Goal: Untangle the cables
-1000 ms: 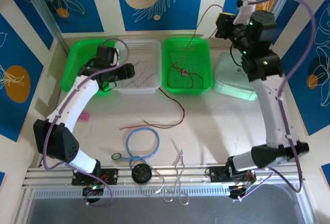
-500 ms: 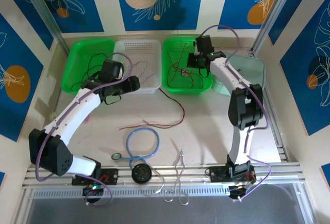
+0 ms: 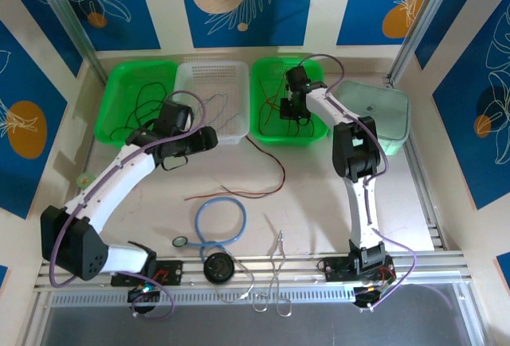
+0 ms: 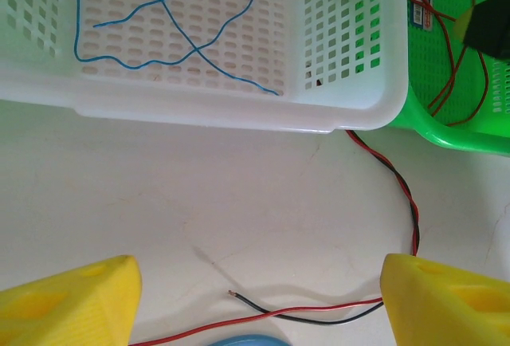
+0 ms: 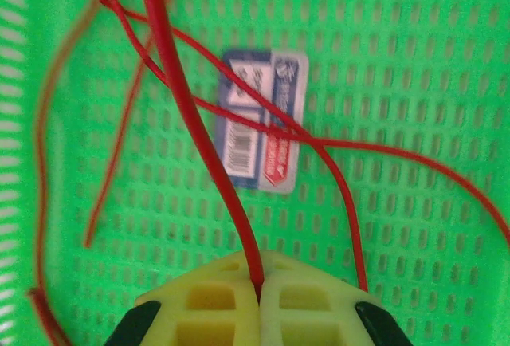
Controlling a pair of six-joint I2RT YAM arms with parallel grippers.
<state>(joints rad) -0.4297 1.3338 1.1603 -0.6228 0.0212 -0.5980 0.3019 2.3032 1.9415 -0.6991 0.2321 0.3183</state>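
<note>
Baskets stand in one row along the far edge of the table (image 3: 319, 194), and I count four: the left green basket (image 3: 103, 116), the white basket (image 4: 199, 111), the right green basket (image 3: 315, 136) and one pale tub (image 3: 390, 123) by the far right corner. That makes two green, one white and one pale.

I have two arms, and both reach toward that row. The right gripper (image 5: 259, 294) is down inside the right green basket, its jaws squeezed tight on one red cable (image 5: 188, 115). More thin red strands (image 5: 343, 194) lie on the basket floor and cross over one white sticker (image 5: 265, 119). I cannot count them for sure.

The left gripper (image 4: 256, 302) hangs over the bare table, just beside the near wall of the white basket. Its jaws stand wide apart with nothing between them. Below it lies one red-and-black cable (image 4: 406, 194), two strands twisted together. It starts where the white basket and the right green basket meet and bends toward the middle of the table.

Inside the white basket, blue cables (image 4: 191, 43) cross each other. I count three lines, but they may join up. Black cables (image 3: 143, 103) lie in the left green basket.

Close to the near edge rest one light-blue tube loop (image 3: 221, 220) and one small black round thing (image 3: 217, 267)
</note>
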